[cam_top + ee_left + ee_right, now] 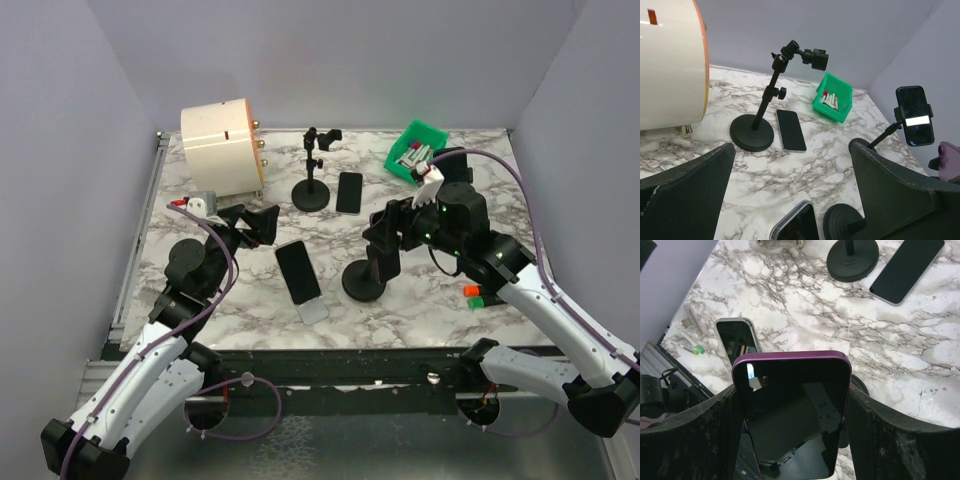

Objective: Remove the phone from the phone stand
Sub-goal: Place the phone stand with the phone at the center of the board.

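Observation:
A phone in a purple case (790, 415) stands upright between my right gripper's fingers (700, 440), which press on its two long edges. In the top view my right gripper (385, 235) sits at the top of the black phone stand (363, 283), over its round base. The stand's clamp is hidden behind the phone, so I cannot tell whether it still grips it. The phone's purple back shows at the right edge of the left wrist view (947, 156). My left gripper (255, 225) is open and empty, high over the table to the left of the stand.
A clear-cased phone (298, 272) leans on a small silver stand between the arms. A second stand (311, 190) with an empty clamp stands behind it, with a dark phone (349, 192) flat beside it. A white cylinder (222, 145) and green bin (417, 150) sit at the back. Another clamped phone (914, 116) stands far right.

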Action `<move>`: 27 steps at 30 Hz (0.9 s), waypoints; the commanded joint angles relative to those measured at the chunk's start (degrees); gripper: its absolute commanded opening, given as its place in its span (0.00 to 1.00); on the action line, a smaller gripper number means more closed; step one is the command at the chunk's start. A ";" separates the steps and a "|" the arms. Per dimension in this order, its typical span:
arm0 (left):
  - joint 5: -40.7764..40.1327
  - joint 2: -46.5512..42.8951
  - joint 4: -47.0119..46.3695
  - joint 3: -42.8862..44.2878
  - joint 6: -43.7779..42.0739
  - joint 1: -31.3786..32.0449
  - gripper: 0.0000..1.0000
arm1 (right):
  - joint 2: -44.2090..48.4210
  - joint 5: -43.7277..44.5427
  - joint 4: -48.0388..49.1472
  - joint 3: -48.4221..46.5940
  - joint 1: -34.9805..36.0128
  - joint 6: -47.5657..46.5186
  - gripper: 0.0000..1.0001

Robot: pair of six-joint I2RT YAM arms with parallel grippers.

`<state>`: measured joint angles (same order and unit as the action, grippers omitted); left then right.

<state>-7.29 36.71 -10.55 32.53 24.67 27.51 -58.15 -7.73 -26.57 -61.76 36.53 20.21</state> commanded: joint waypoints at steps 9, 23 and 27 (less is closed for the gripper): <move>19.01 0.41 -9.27 -2.35 -0.58 0.18 0.95 | 2.31 9.64 11.22 3.56 3.92 0.48 0.33; 26.62 2.92 -13.70 -3.11 0.65 0.97 0.94 | 2.83 20.46 18.04 10.81 7.05 -10.60 0.32; 26.71 3.12 -13.71 -3.10 0.65 0.96 0.94 | 2.16 24.64 19.45 10.64 9.80 -13.63 0.31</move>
<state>17.54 39.66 -22.92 30.06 25.15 28.25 -56.14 10.09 -13.06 -50.78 43.88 11.68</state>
